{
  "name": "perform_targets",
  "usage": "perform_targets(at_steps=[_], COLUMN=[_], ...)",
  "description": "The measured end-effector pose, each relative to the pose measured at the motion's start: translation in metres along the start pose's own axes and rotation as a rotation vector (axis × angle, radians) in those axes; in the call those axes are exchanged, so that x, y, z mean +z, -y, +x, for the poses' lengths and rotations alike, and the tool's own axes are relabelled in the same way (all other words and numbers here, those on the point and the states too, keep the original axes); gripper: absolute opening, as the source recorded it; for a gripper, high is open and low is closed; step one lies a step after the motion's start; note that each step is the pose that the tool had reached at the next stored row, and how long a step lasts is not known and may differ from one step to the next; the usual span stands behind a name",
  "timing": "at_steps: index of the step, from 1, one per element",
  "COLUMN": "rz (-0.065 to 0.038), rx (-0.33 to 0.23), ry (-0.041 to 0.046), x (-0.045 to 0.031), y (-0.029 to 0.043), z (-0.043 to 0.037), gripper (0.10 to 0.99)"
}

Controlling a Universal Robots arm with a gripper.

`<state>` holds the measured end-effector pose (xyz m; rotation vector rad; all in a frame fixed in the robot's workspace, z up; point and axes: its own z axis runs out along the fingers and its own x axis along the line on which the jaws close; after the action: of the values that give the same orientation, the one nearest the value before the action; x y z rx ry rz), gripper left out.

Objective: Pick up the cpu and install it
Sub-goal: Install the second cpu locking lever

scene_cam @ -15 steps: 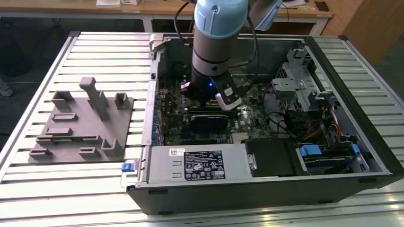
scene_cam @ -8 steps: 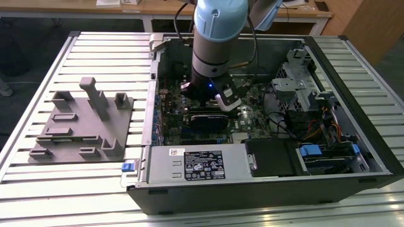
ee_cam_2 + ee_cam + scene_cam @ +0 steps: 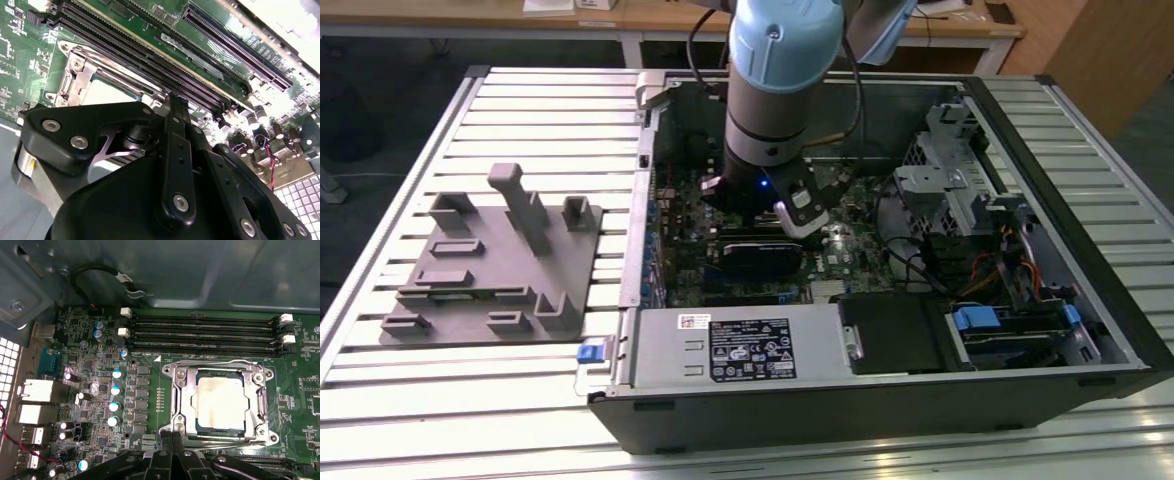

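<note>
My black hand (image 3: 172, 440), its fingers pressed together and empty, hangs just beside the silver socket frame (image 3: 176, 405), in which the silvery-white square cpu (image 3: 221, 405) sits; I judge any press must stay square.

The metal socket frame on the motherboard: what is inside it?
Inside the socket frame lies the cpu, its silvery top facing up. What is under the cpu is covered.

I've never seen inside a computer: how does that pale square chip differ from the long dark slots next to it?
The chip is square, pale and silvery; the slots are long, thin and dark. The chip sits inside a metal frame, while the slots have white clips at their ends. The chip is single; the slots run in parallel rows. Both lie flat on the green board.
</note>
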<state>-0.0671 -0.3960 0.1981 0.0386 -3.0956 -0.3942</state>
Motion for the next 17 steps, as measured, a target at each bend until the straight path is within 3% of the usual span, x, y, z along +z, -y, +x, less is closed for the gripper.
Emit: perform_targets(at_steps=[17], rz=[-0.023], rx=[-0.001], ry=[0.0006], x=[0.0042], y=[0.0010], z=[0.0021], gripper=[0.106])
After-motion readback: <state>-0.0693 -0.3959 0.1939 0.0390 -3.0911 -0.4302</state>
